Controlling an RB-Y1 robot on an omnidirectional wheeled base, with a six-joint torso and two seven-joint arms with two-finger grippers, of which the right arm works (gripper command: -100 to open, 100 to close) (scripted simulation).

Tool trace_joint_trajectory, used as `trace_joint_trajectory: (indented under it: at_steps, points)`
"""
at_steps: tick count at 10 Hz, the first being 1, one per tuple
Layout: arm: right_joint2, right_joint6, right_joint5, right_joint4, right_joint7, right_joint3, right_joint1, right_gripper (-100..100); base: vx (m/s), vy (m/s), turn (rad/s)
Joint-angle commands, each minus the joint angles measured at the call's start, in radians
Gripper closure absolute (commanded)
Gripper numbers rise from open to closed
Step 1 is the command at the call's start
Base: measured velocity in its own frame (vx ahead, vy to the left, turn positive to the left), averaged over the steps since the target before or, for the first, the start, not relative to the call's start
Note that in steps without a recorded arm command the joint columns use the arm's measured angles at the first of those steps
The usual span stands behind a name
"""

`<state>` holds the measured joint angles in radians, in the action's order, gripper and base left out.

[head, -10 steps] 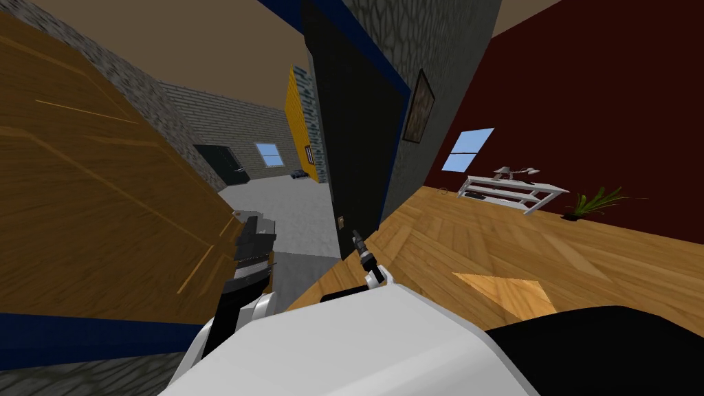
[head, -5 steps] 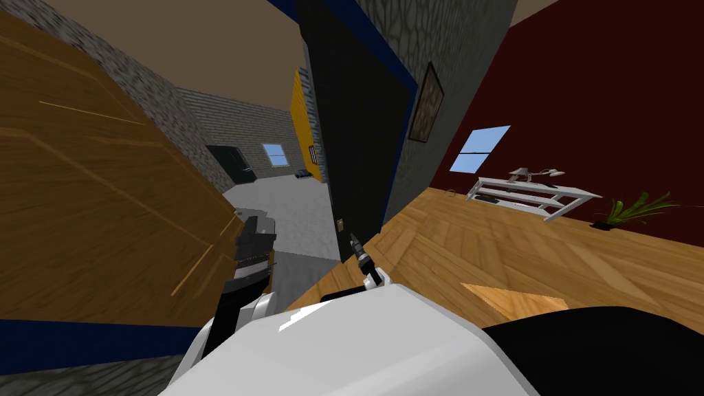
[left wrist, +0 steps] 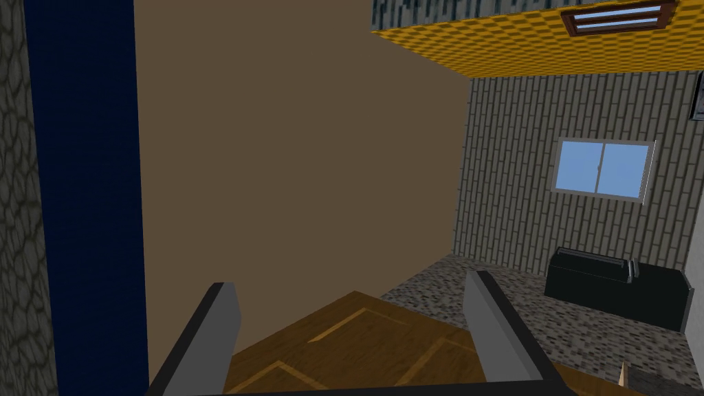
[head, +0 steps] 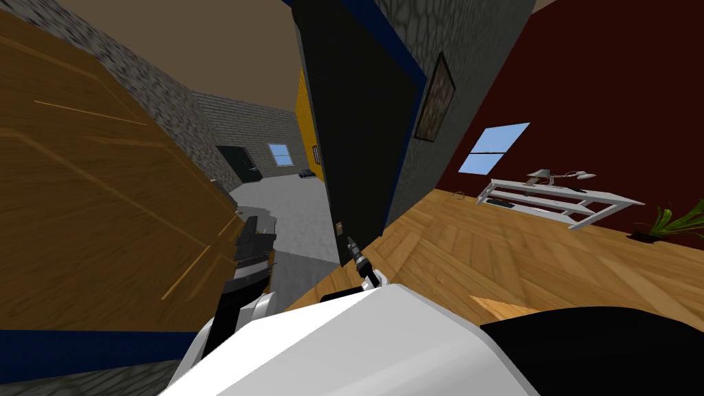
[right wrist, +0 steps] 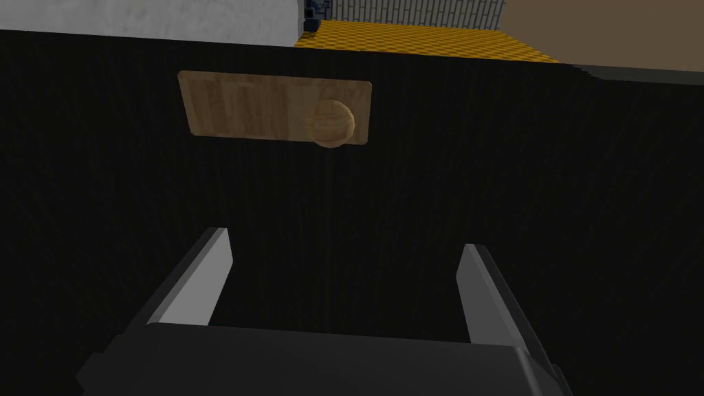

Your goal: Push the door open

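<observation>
Doorway has two leaves. The brown door (head: 89, 206) is swung off to the robot's left and the black door (head: 357, 137) stands on its right. A grey-floored room shows in the gap between them, and a blue frame (left wrist: 89, 206) edges the opening.

Right claw (right wrist: 344, 240): fingers spread wide, nothing between them, aimed square at the black door just beside the wooden plate (right wrist: 240, 103) and its round knob (right wrist: 331, 124). Can't tell if the tips touch the panel. My read is that this is set up for a push, not a grip. Spread blades give two contact points, and working at the knob side puts the force far from the hinge.

Left claw (left wrist: 352, 282): also wide and empty, lying close along the brown door's face. Probably bracing that leaf out of the way.

Count:
- 2 door leaves, 1 plate, 1 knob
- 2 claws, 4 fingers, nothing held
- near room: 1 picture frame (head: 433, 103) on the stone wall, 1 window (head: 495, 148) in the dark red wall, 1 white counter (head: 591, 206) with lamps on it (too small to count), 1 plant (head: 677, 223)

Judgement: partly open, and the black leaf looks to need more travel.
</observation>
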<state>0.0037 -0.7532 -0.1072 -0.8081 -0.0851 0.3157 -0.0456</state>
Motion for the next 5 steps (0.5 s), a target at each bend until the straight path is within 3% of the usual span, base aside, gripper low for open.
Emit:
trace_joint_trajectory:
  at_steps: [1,3,4,5]
  points:
    - [0.008,-0.002,-0.003,0.032,0.001,0.01,-0.011,-100,0.115,-0.085,0.082]
    - [0.01,-0.005,-0.002,0.041,0.001,0.01,-0.016,-100,0.083,-0.072,0.043]
    - [-0.019,-0.008,-0.001,0.05,0.003,0.006,-0.019,-100,0.127,0.031,0.027]
    - [-0.024,-0.009,0.0,0.051,0.004,0.005,-0.019,-100,0.161,0.08,0.034]
